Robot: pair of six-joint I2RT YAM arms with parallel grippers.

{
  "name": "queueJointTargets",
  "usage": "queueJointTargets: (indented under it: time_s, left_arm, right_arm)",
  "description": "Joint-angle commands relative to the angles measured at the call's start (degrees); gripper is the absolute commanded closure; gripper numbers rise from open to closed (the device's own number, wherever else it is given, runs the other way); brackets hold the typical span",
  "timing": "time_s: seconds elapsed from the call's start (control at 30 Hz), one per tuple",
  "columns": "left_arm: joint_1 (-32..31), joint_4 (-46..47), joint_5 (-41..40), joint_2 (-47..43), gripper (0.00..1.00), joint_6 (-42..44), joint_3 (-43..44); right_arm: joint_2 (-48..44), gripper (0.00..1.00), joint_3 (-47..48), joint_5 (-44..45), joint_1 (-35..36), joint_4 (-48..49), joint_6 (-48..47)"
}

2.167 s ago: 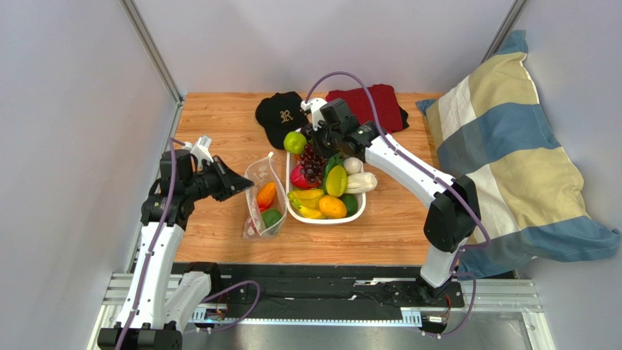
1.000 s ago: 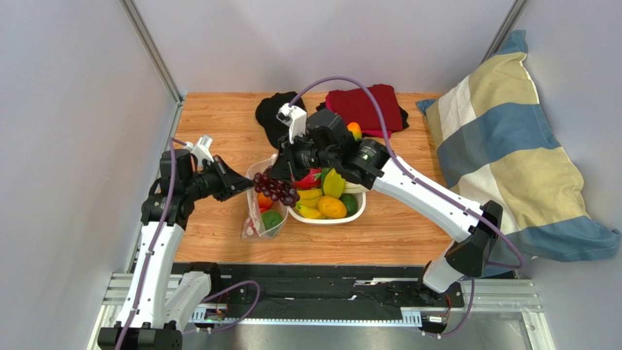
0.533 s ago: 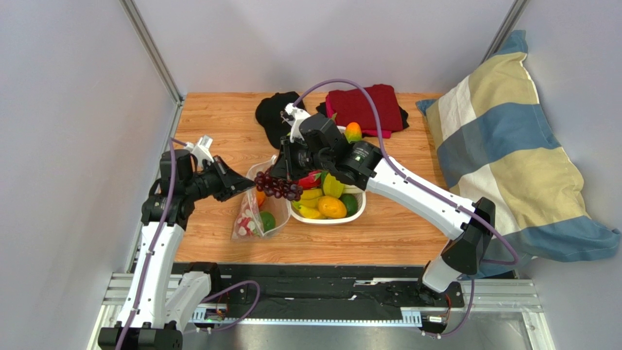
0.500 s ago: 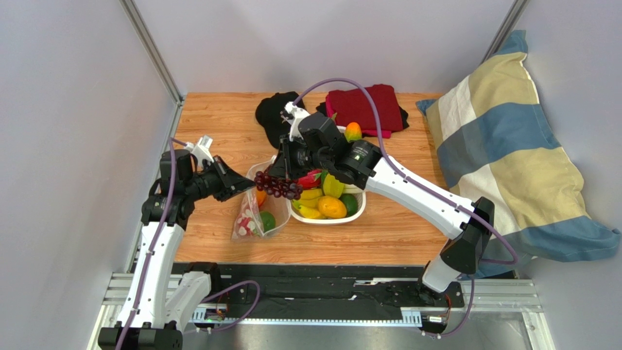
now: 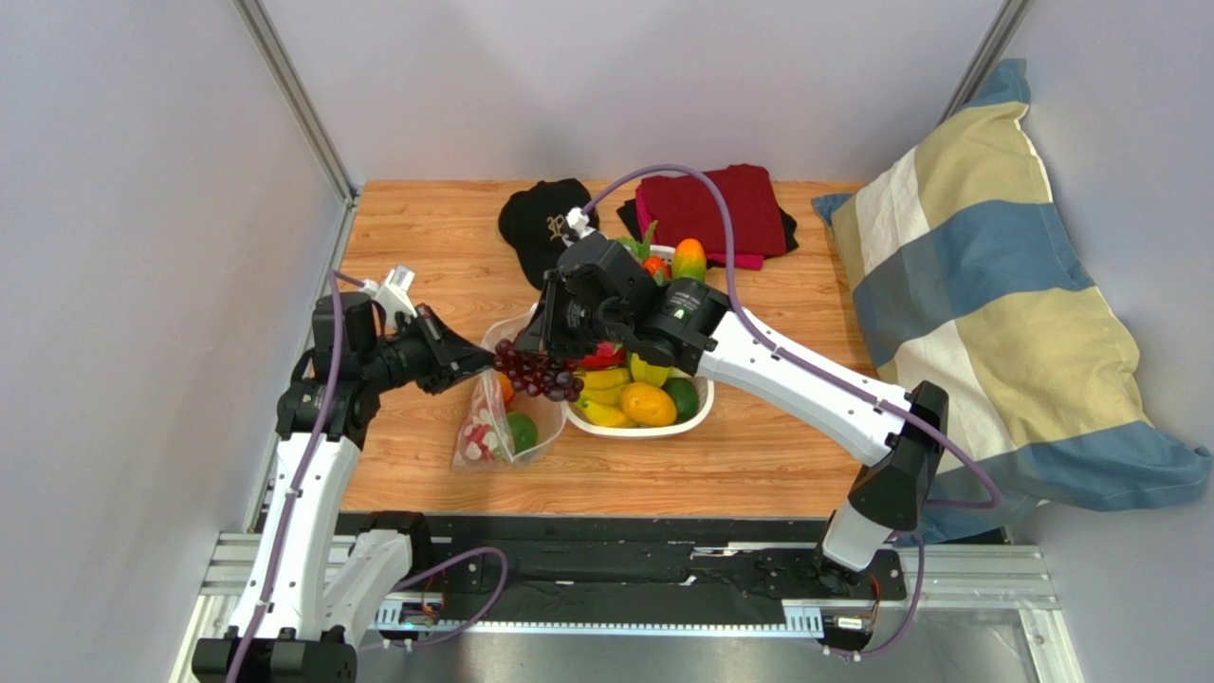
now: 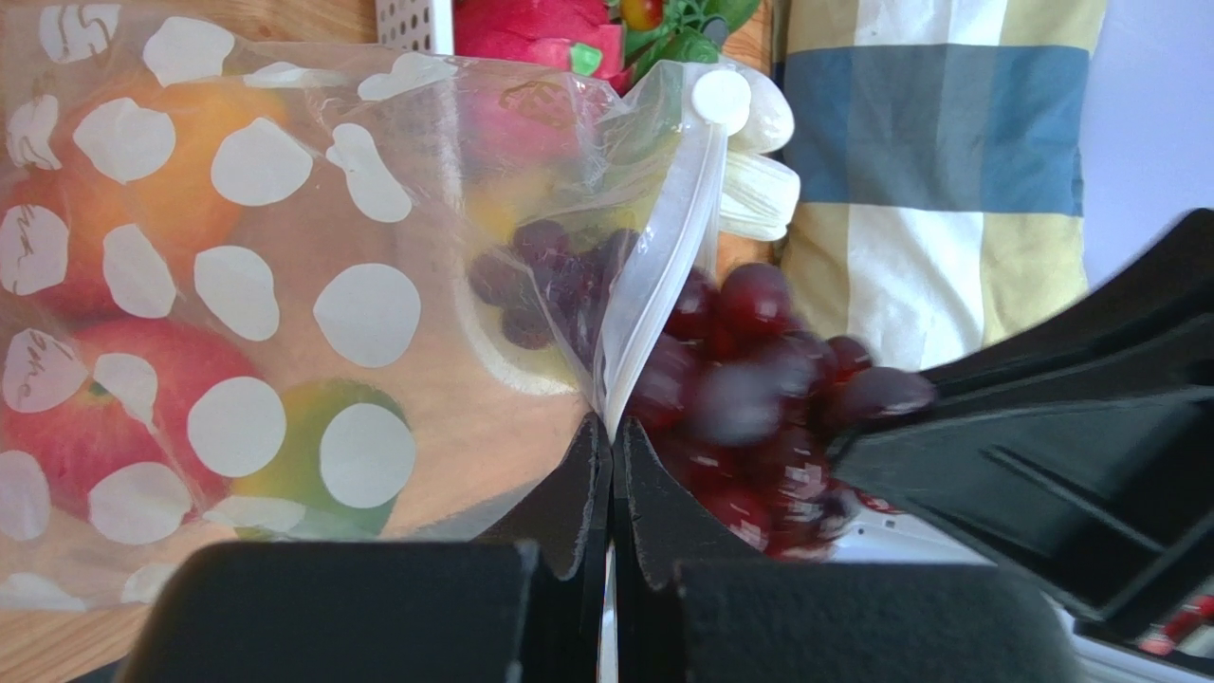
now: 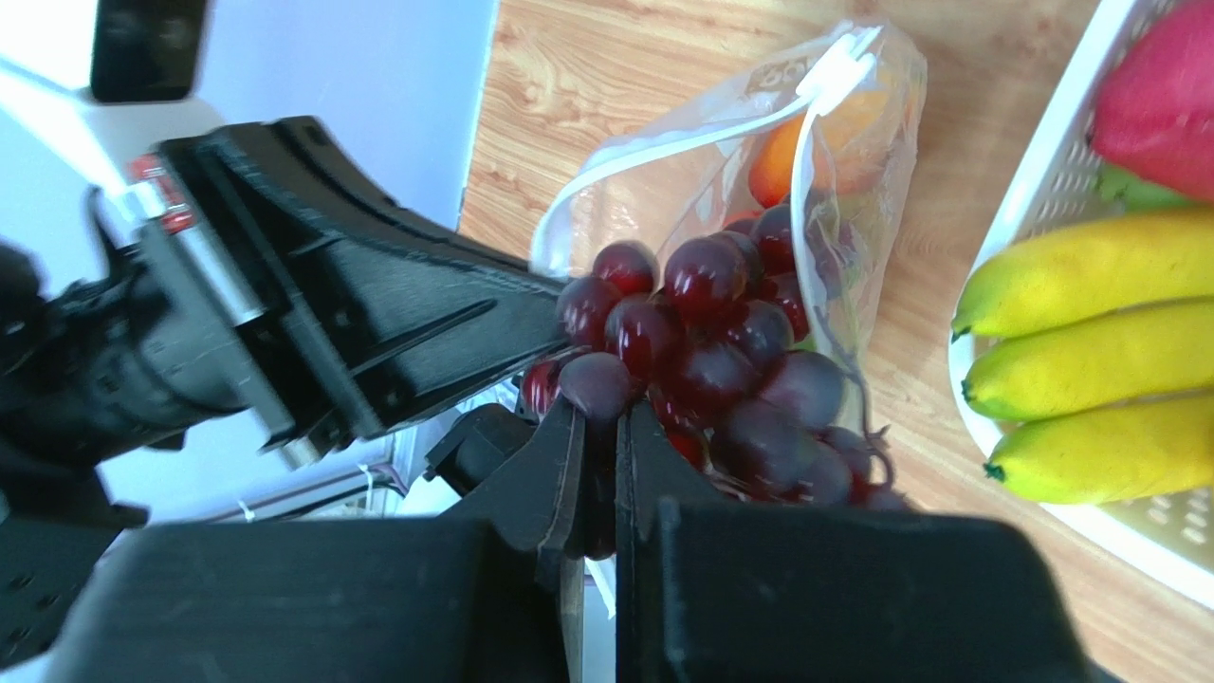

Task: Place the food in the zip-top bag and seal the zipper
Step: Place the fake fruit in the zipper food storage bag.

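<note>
Grapes [image 7: 713,356] now reach the bag [image 6: 214,285] mouth, clamped by right tool [image 7: 599,427]; left tool [image 6: 610,448] pinches its rim.

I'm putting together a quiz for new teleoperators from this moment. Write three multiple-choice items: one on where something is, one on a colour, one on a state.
1. Where is the grape bunch?
A. lying in the white tray
B. held at the mouth of the zip-top bag
C. resting on the pillow

2. What colour is the folded cloth beside the black cap?
A. red
B. blue
C. white

3. How is the zipper?
A. sealed
B. open
C. torn off

Answers:
1 B: the right gripper pinches the bunch right at the bag's opening.
2 A: the cloth shows dark red in the top view.
3 B: the left gripper pinches one lip and the mouth gapes.
</note>
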Motion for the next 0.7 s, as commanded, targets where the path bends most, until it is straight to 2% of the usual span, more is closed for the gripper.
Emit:
queueJointTargets:
  time_s: [0.0, 0.33, 0.37, 0.4, 0.47, 0.57, 0.6, 0.67]
  left_arm:
    - [0.29, 2.6, 2.65, -0.9, 1.0, -1.87, 0.34]
    - [0.29, 3.39, 4.94, -0.55, 1.0, -2.75, -0.18]
    - [0.29, 3.39, 5.03, -0.55, 1.0, -2.75, -0.36]
    - [0.29, 3.56, 5.03, -0.64, 1.0, -2.83, -0.36]
    - [0.29, 4.0, 5.72, -0.73, 1.0, -3.19, -0.36]
    - [0.29, 3.92, 5.9, -1.08, 1.0, -3.36, 0.17]
    - [0.29, 3.83, 5.91, -1.17, 1.0, -3.36, 0.34]
    - [0.29, 3.39, 5.73, -1.17, 1.0, -3.45, 0.78]
  right_arm:
    - [2.4, 1.0, 1.39, 3.07, 0.72, -0.09, 5.75]
    - [5.66, 0.98, -0.98, 5.09, 0.54, 0.79, 2.17]
    - [5.92, 0.93, -0.71, 2.56, 0.63, 2.79, 1.02]
    - [5.92, 0.77, -0.45, 1.32, 0.63, 3.68, -0.47]
    - [5.31, 0.75, -0.1, -2.61, 0.45, 5.44, -5.03]
    - [2.69, 0.65, -0.45, -6.59, -0.42, 6.5, -12.75]
    - [1.8, 0.54, -1.58, -7.3, -0.86, 6.68, -14.18]
    - [-1.1, 0.45, -2.99, -9.75, -2.61, 6.33, -18.91]
